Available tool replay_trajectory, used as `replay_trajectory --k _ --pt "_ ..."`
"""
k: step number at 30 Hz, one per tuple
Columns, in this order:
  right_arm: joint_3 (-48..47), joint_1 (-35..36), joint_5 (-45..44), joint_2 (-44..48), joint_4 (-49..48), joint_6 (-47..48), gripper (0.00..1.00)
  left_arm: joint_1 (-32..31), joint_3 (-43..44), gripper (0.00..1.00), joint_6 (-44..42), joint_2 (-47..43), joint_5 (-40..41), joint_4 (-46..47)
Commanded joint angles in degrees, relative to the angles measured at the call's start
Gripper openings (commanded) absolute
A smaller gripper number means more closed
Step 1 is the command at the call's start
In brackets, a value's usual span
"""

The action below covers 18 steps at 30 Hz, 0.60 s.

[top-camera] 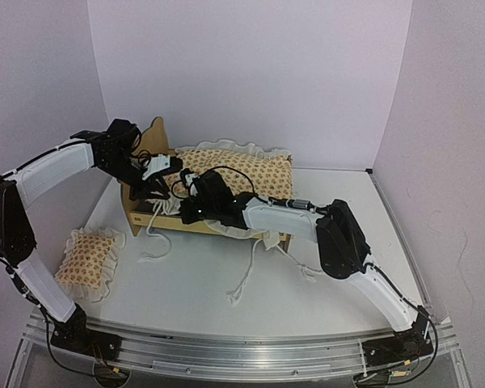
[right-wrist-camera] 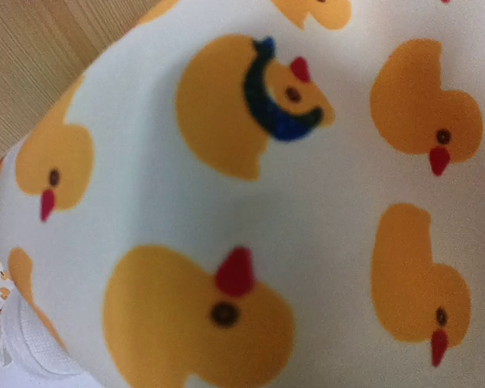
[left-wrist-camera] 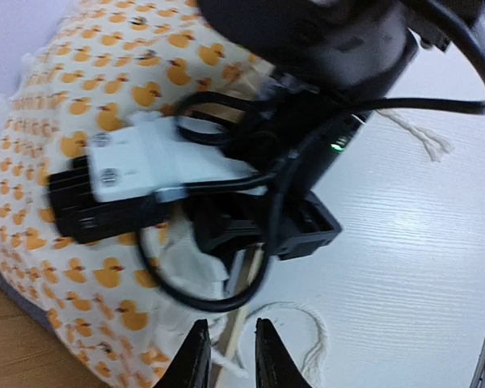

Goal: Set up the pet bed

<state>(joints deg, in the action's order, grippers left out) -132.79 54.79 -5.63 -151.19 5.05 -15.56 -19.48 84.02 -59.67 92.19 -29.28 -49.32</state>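
Step, by my read: seat the cream duck-print ruffled cushion (top-camera: 242,171) flat in the small light plywood pet bed with scalloped headboard (top-camera: 156,137), which sits mid-table with both arms over its headboard end.

Left gripper (left-wrist-camera: 230,360): fingers (left-wrist-camera: 194,360) narrowly apart, nothing evidently clamped. A thin wooden rail edge and a white cord tie (left-wrist-camera: 307,323) run through the gap and just beyond the tips.

Right gripper (left-wrist-camera: 85,212): fingers together, lying on the cushion, to the right of the left fingertips. Can't tell if fabric is pinched. Its own camera shows only duck fabric up close, wood at one corner.

To do it well: pick one target, cord or cushion edge, not the rail. Hold the right arm's press steady so the cushion doesn't slide.

In the way: the right wrist body and its black cable loop (left-wrist-camera: 186,291) crowd the space directly ahead of the left fingers, so there's a snag risk. More loose ties (top-camera: 244,279) trail on the white table (top-camera: 194,307). The small matching ruffled pillow (top-camera: 87,259) lies well apart from both grippers.
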Motion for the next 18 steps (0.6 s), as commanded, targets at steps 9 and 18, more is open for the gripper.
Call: replay_trajectory --k 9,18 --pt "2.17 -1.78 1.74 8.25 4.61 -5.08 0.10 -5.25 -9.54 0.44 -2.67 3.35 17.70 7.72" --pt "4.11 -1.87 1.68 9.60 4.62 -4.66 0.12 -5.22 -9.10 0.53 -1.86 9.50 21.20 9.88"
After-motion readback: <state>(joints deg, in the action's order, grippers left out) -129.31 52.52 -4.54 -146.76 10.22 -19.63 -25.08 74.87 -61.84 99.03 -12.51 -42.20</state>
